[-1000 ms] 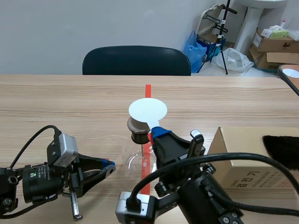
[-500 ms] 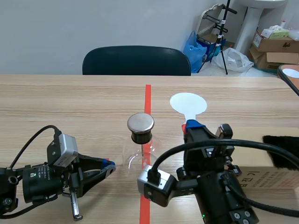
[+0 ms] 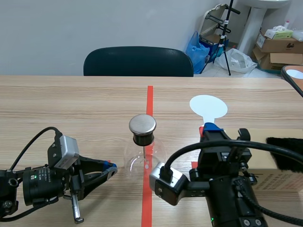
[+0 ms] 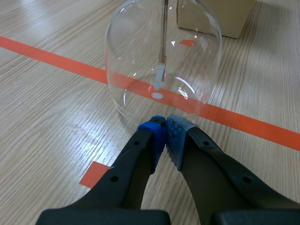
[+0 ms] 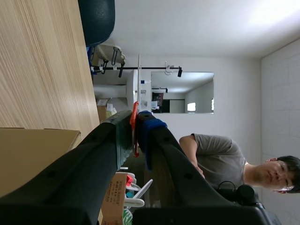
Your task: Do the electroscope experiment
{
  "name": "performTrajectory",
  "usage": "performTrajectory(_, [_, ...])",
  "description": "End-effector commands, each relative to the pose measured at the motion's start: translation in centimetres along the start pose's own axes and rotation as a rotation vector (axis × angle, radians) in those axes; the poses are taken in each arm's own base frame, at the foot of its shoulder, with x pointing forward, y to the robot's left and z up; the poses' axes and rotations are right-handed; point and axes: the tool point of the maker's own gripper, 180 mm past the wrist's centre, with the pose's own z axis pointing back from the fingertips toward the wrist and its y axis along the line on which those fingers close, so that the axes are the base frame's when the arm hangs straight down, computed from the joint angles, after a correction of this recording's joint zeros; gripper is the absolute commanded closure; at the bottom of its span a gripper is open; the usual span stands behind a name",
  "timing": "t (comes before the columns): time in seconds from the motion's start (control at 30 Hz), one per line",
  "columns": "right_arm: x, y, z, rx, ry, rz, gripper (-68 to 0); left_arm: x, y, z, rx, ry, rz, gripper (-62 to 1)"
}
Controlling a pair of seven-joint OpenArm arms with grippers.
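The electroscope [image 3: 142,127], a glass flask with a metal cap disc, is stood on the red tape line at mid-table. The left gripper [image 3: 111,169] is held low just beside the flask's base, fingers closed together on nothing. The right gripper [image 3: 211,128] is raised to the flask's right, clamped on the red handle of a white disc paddle [image 3: 208,105], which is kept well apart from the cap. A cardboard box [image 3: 279,177] is noted at the right, with what appears to be dark fur [image 3: 284,151] on it.

Mid-frame, the left gripper [image 4: 165,124] has its fingers pressed together on nothing, just at the base of a clear glass flask [image 4: 136,61]. A thin rod [image 4: 163,33] hangs inside the flask, and a cardboard box [image 4: 215,16] sits beyond it.
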Motion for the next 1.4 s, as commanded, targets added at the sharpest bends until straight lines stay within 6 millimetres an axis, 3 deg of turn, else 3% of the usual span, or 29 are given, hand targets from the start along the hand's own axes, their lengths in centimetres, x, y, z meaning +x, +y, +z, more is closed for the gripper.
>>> performTrajectory(0.0, [-0.3, -0.6, -0.2, -0.025, 0.0, 0.002, -1.1, 1.2, 0.3, -0.5, 0.005, -0.043, -0.007, -4.0])
performTrajectory(0.5, [0.1, -0.6, -0.2, -0.026, -0.021, 0.002, -1.1, 1.2, 0.3, -0.5, 0.005, -0.043, -0.007, -4.0])
performTrajectory(1.03, [6.7, -1.2, 1.1, -0.054, -0.394, -0.003, -1.1, 1.2, 0.3, -0.5, 0.005, -0.042, -0.007, -4.0])
performTrajectory(1.37, [8.7, -1.1, 2.1, -0.05, -0.518, 0.002, -1.1, 1.2, 0.3, -0.5, 0.005, -0.042, -0.007, -4.0])
